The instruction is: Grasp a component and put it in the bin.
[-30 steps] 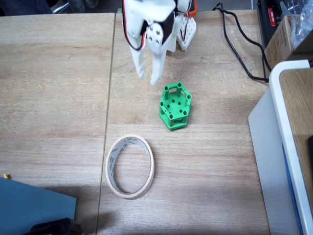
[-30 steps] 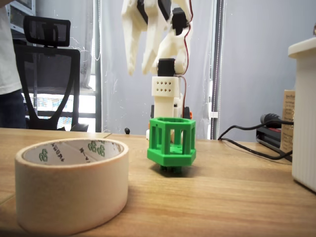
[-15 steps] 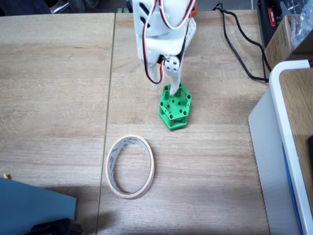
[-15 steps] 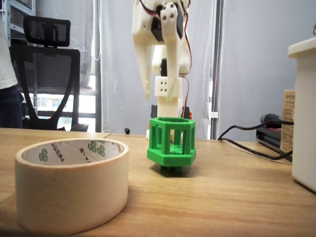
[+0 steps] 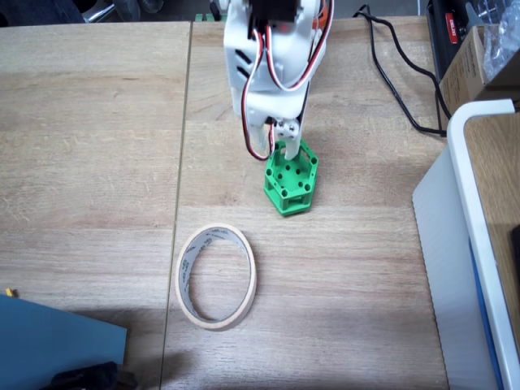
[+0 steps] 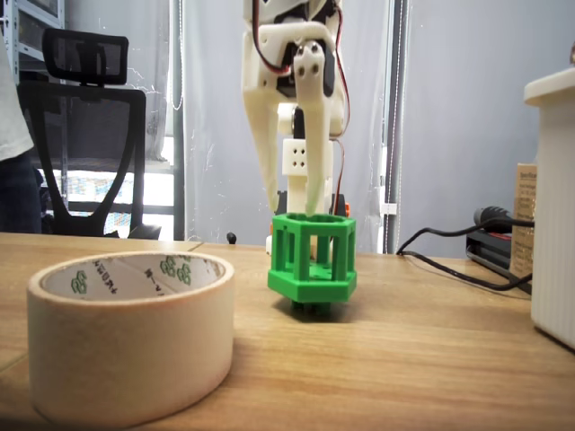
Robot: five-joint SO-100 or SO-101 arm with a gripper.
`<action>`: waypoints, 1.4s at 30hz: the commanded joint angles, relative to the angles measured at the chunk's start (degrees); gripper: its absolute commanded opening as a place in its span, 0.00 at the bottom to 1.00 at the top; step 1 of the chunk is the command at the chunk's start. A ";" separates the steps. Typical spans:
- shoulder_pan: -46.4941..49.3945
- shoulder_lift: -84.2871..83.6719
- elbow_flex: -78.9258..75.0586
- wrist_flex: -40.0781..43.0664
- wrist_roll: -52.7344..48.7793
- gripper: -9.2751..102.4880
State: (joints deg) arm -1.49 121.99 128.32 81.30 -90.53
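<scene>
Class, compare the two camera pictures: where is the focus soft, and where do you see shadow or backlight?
Top-down fixed view: even light, sharp; the component throws only a faint shadow on the table. Low fixed view: the near tape ring looks slightly soft, the component crisp; a bright window sits behind the hand.

Bare table [image 5: 349, 268] between component [image 5: 290, 180] and tape ring [image 5: 216, 276]; box [image 5: 479, 244] flanks right.

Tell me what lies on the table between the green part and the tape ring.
Nothing: in the fixed view from above, bare wood separates the green part from the tape ring.
</scene>
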 commanded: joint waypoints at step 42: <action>3.34 -5.71 -1.41 -12.66 0.18 0.08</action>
State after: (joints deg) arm 1.76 110.74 128.23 68.47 -90.88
